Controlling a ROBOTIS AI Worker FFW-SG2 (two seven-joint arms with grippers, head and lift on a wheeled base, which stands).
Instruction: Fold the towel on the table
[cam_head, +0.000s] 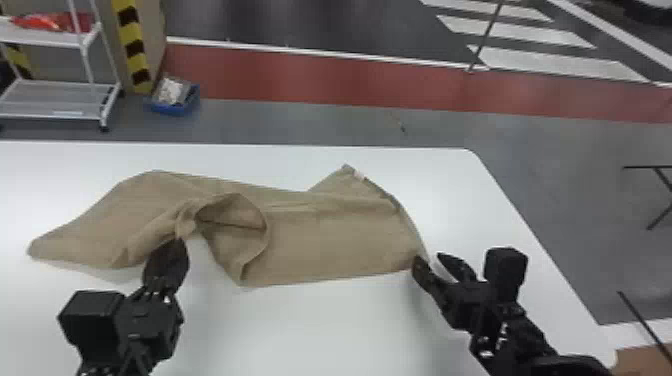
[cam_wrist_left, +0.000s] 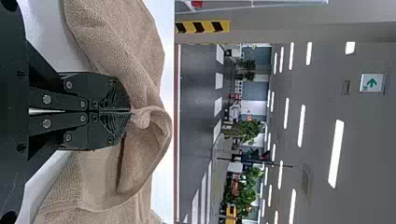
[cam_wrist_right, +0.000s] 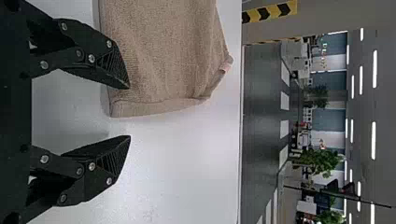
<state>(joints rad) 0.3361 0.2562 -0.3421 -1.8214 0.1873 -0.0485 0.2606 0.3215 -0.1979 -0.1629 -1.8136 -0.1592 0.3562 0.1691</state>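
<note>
Left gripper (cam_wrist_left: 130, 112) tightly pinches a towel (cam_head: 340, 235) fold (likely for lifting), while right gripper (cam_wrist_right: 129, 112), half open, empty, is at the near right corner.

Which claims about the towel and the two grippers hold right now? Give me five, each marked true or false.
1. The left gripper has its fingers shut on the towel. True.
2. The right gripper is closed on a towel corner. False: its fingers stand apart, near the towel's near right corner.
3. The towel lies smooth and flat all over. False: it is bunched, with a loop of cloth standing open beside the left gripper.
4. The towel rests on a white table. True.
5. The pale tag is at the towel's left end. False: it is by the far right corner.
</note>
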